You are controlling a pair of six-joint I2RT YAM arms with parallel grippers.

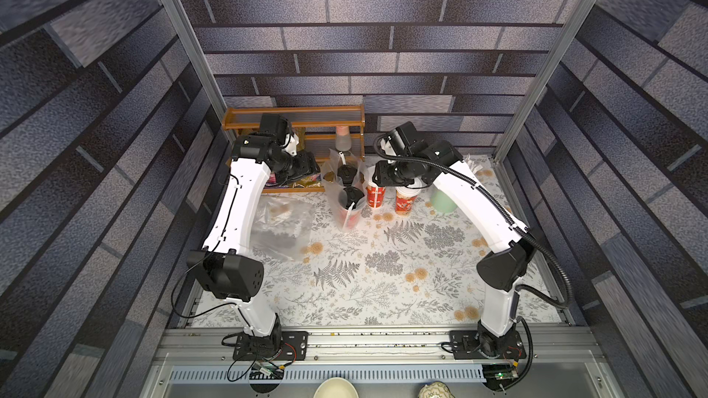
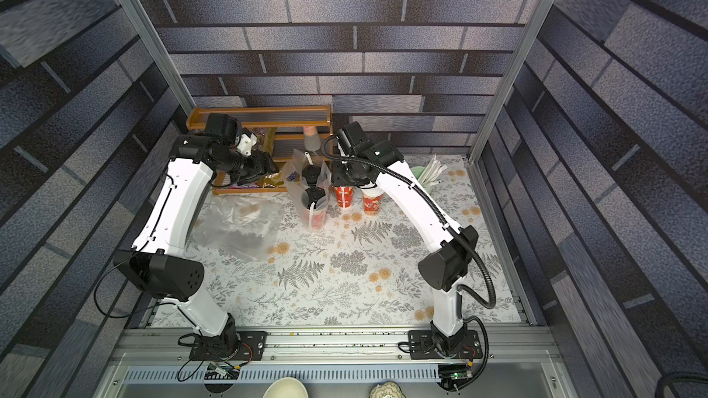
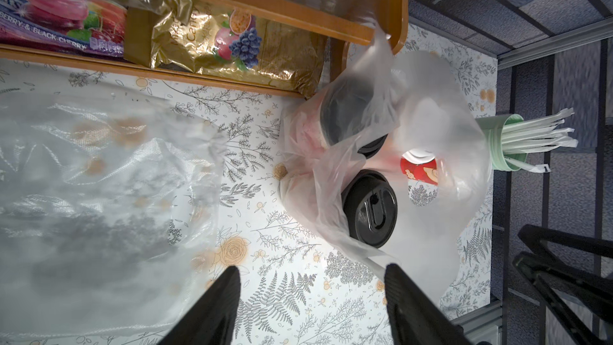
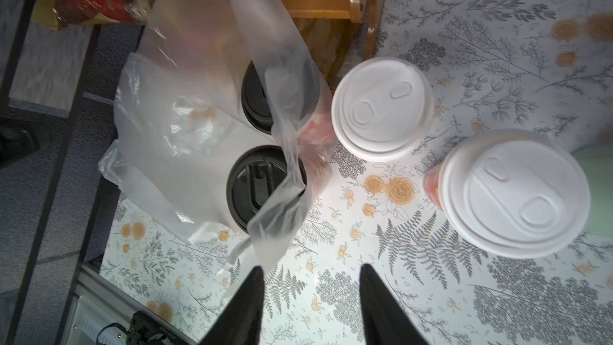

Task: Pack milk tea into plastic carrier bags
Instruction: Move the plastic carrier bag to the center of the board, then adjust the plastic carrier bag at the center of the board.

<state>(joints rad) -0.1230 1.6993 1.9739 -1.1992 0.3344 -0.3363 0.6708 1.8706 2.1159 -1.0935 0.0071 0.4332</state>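
Milk tea (image 1: 374, 195), two black-lidded cups (image 4: 255, 187) bagged, two white-lidded cups (image 4: 381, 107) loose, two bags (image 1: 281, 227)

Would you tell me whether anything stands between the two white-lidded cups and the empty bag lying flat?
Yes. The filled bag, holding both black-lidded cups, stands upright between the white-lidded cups and the empty bag.

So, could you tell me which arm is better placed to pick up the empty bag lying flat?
Probably left. The empty bag lies right beside the left arm, and the left gripper is open next to it. The right gripper hangs by the white-lidded cups, beyond the packed bag.
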